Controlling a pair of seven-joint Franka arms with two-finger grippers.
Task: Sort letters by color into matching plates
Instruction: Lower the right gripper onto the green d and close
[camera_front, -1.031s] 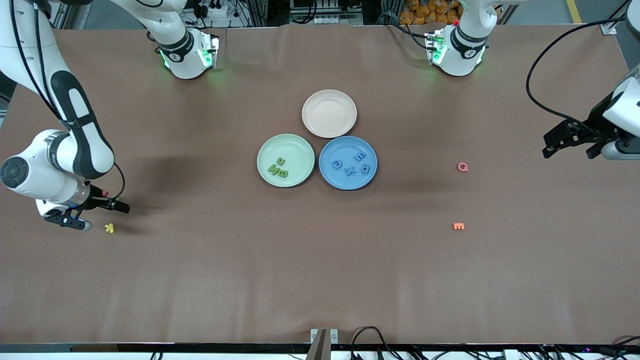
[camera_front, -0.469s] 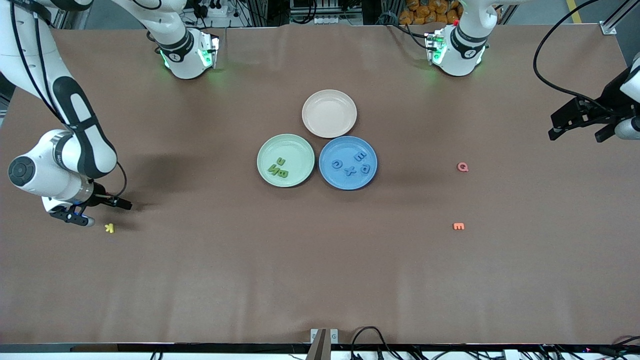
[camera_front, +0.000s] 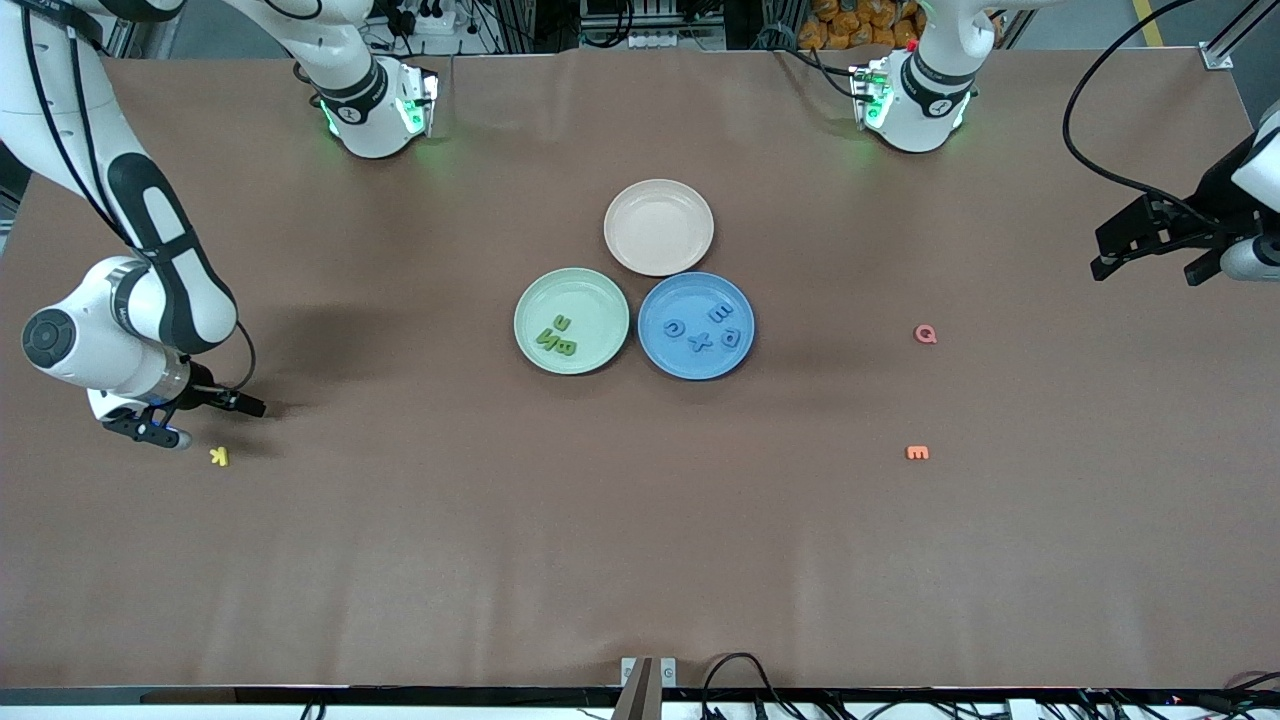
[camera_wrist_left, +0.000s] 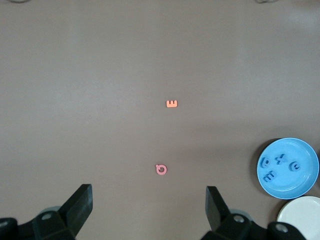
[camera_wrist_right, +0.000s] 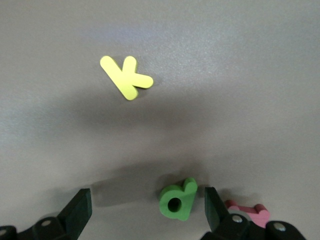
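Observation:
Three plates sit mid-table: a pale green plate (camera_front: 590, 298) with green letters (camera_front: 558, 337), a blue plate (camera_front: 690, 293) (camera_wrist_left: 290, 187) with blue letters (camera_front: 703, 328), and an empty beige plate (camera_front: 659, 227). At the right arm's end, my right gripper (camera_front: 205, 420) (camera_wrist_right: 147, 205) hangs open low over the table. A green letter (camera_wrist_right: 178, 200) lies between its fingers, close to one finger. A yellow K (camera_front: 219, 456) (camera_wrist_right: 126, 76) and a pink letter (camera_wrist_right: 247, 212) lie beside it. My left gripper (camera_front: 1150, 268) (camera_wrist_left: 149, 200) is open and empty, high over the left arm's end.
A pink Q (camera_front: 925, 334) (camera_wrist_left: 161, 169) and an orange E (camera_front: 917, 453) (camera_wrist_left: 171, 104) lie loose on the brown table toward the left arm's end, the E nearer the front camera. Cables hang at the table's front edge (camera_front: 740, 675).
The left gripper has risen and drawn back toward its end of the table. The right gripper has shifted slightly near the yellow K. No letter has moved.

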